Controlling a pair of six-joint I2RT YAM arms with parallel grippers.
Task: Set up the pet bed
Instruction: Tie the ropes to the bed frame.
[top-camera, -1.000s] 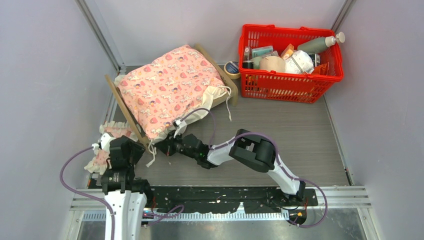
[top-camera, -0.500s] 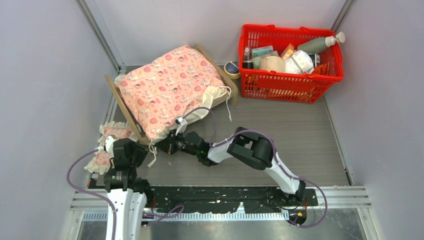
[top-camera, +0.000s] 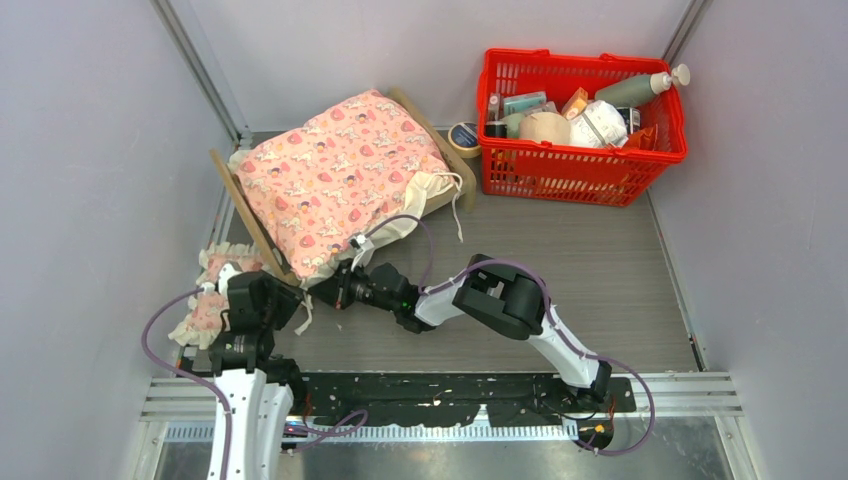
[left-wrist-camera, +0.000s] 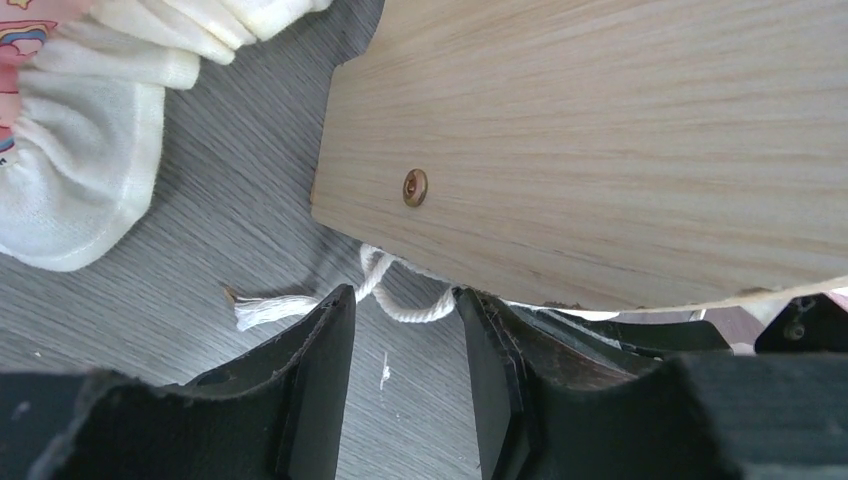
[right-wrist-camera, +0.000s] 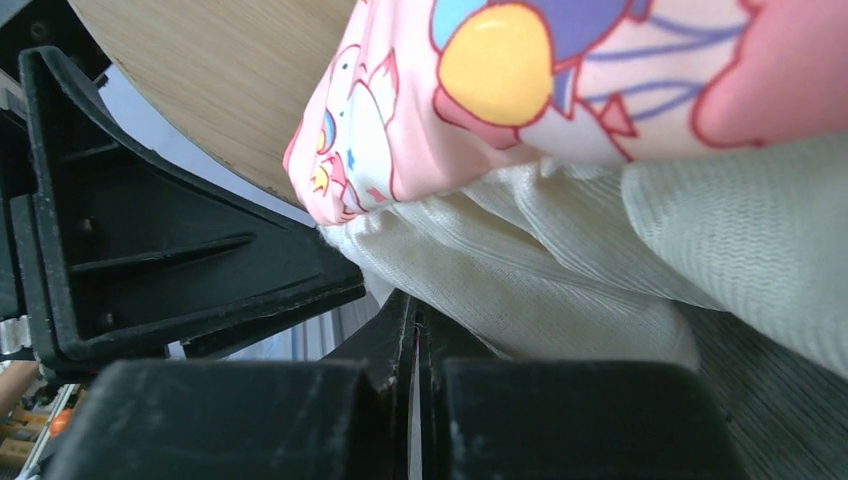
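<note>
The pet bed (top-camera: 245, 205) stands at the back left, its plywood end boards at left and right; the pink patterned blanket (top-camera: 335, 175) covers its mattress. My left gripper (top-camera: 283, 300) is at the left end board's near corner, open. In the left wrist view its jaws (left-wrist-camera: 403, 292) show bare floor between them, the plywood board (left-wrist-camera: 600, 150) just above and a white cord (left-wrist-camera: 395, 305) crossing the fingertips. My right gripper (top-camera: 318, 296) is shut beside it, under the blanket's near edge. In the right wrist view its tips (right-wrist-camera: 413, 300) lie against the cream frill (right-wrist-camera: 540, 290).
A small pink frilled pillow (top-camera: 205, 310) lies on the floor left of the left arm. A red basket (top-camera: 583, 160) full of bottles and packets stands at the back right, with a tape roll (top-camera: 463, 137) next to it. Grey walls close in on both sides.
My left gripper has shifted a little to the right, closer to the left end board's corner and the right gripper. The right gripper has stayed shut and barely moved.
</note>
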